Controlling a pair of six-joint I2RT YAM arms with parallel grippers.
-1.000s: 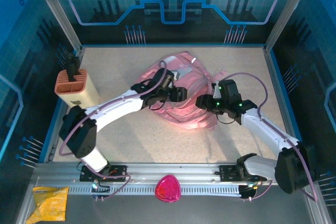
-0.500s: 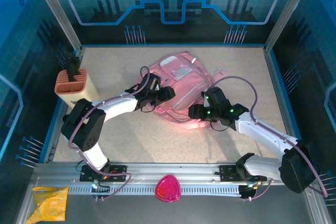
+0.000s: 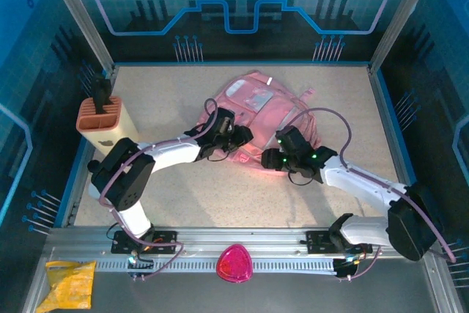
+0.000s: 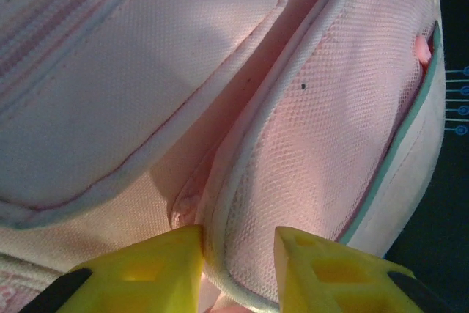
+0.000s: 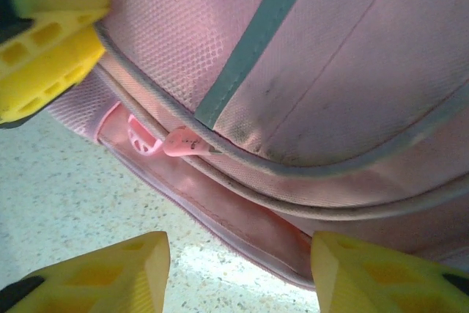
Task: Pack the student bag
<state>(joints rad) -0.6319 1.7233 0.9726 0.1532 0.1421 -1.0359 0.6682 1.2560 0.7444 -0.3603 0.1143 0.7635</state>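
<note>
Pink backpack (image 5: 322, 71) with a grey-green stripe (image 5: 249, 49) and pink zipper pull (image 5: 183, 142), speckled table (image 5: 66, 181) below its edge, right gripper (image 5: 238, 273) spread wide beneath it, another yellow finger (image 5: 44, 56) against its upper-left.

The student bag (image 3: 256, 100) is soft pink with a fine mesh weave, pale piping and a grey-green stripe, the table (image 3: 161, 93) is speckled beige, the rounded object (image 3: 234, 263) at 6 o'clock magenta, the packet (image 3: 69, 284) at 7 o'clock yellow, and the holder (image 3: 106, 124) at 9 o'clock cream with an orange top.
</note>
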